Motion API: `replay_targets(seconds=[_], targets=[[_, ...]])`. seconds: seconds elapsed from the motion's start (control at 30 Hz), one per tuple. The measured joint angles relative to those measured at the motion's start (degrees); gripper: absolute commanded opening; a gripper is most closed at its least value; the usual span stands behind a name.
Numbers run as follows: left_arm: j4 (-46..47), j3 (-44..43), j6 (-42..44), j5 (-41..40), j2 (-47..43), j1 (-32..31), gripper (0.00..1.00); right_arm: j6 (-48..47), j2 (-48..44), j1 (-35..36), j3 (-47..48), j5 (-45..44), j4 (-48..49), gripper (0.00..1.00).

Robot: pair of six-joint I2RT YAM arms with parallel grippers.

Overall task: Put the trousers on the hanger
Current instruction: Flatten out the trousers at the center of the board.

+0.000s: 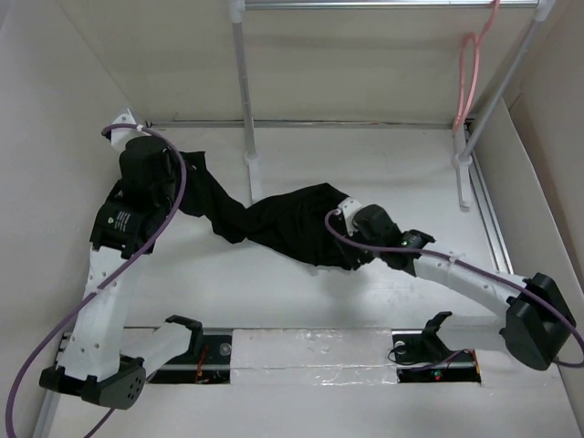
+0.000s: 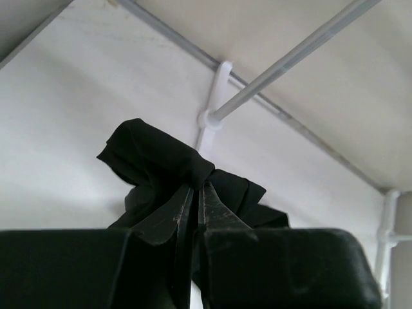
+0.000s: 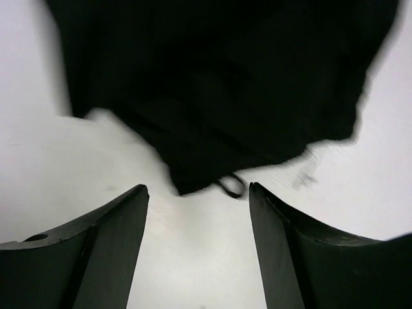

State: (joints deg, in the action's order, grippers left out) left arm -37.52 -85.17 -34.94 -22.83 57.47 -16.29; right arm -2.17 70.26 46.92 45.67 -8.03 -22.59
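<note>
The black trousers (image 1: 274, 219) slope in a rumpled band over the table (image 1: 365, 155), running from high up near the far-left corner down to the middle. At the left end, the left gripper (image 2: 196, 188) has its jaws pressed together on a bunched fold of the cloth, which bulges out above the tips. The white rack (image 2: 290, 64) stands behind it.

At the other end, the right gripper (image 3: 195, 191) sits low at the middle of the table with its jaws spread wide. The edge of the trousers lies just ahead of the tips, with nothing between them but bare table. A small cord loop (image 3: 232, 187) pokes from that edge.

The pale-pink hanger (image 1: 464, 91) hangs from the rack's top rail above the far-right corner, well apart from the trousers.
</note>
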Motion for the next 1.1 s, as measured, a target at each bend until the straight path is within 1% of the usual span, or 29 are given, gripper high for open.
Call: replay_targets(seconds=[0.03,0.1,0.13,0.27,0.37,0.4,0.43,0.47,0.53,0.57,0.63,0.67,0.87,1.0,1.1], targets=[[-0.13,0.76,0.07,0.04,1.25,-0.02,0.00,-0.02,-0.24,-3.56,-1.62,2.10,0.33,0.71],[-0.26,1.46,0.39,0.04,1.88,-0.04,0.00,-1.03,0.44,-7.10,-1.51,5.07,2.34,0.75],[-0.20,1.70,0.52,0.04,2.01,-0.04,0.00,-1.81,1.79,-6.99,0.04,6.71,3.65,0.77],[0.22,1.92,1.14,0.11,2.27,-0.04,0.00,-4.39,10.51,-3.06,7.56,11.39,9.90,0.77],[0.76,1.92,1.60,0.28,3.08,-0.04,0.00,-4.90,12.72,-2.43,8.50,11.52,12.52,0.70],[0.96,1.92,1.79,0.37,3.45,-0.04,0.00,-4.92,12.72,-3.65,8.33,11.82,12.81,0.65],[1.16,1.90,1.99,0.55,3.82,-0.04,0.00,-5.03,12.59,-5.51,8.11,12.22,13.20,0.57],[1.29,1.90,2.16,0.72,4.22,-0.04,0.00,-5.11,12.41,-7.87,7.96,12.52,13.33,0.56],[1.29,1.90,2.47,1.25,4.72,-0.04,0.00,-5.14,12.02,-12.50,7.78,12.13,13.35,0.58],[1.31,1.90,2.60,1.51,4.90,-0.04,0.00,-5.14,11.69,-14.60,7.69,11.65,13.29,0.61],[1.70,2.05,2.89,1.90,4.94,-0.04,0.00,-5.09,10.29,-17.05,6.58,11.02,13.79,0.68],[2.01,2.32,2.99,1.92,4.90,-0.04,0.00,-5.03,9.49,-17.51,5.84,10.97,13.75,0.69],[2.56,5.25,3.48,1.90,4.66,-0.04,0.00,-4.33,9.29,-17.59,2.12,12.57,14.10,0.64],[2.60,5.92,3.65,1.95,4.66,-0.04,0.00,-3.50,11.69,-17.57,0.44,14.27,14.01,0.62],[2.75,5.92,3.85,2.12,4.66,-0.04,0.00,-3.15,13.60,-17.27,0.42,14.34,14.08,0.35]])
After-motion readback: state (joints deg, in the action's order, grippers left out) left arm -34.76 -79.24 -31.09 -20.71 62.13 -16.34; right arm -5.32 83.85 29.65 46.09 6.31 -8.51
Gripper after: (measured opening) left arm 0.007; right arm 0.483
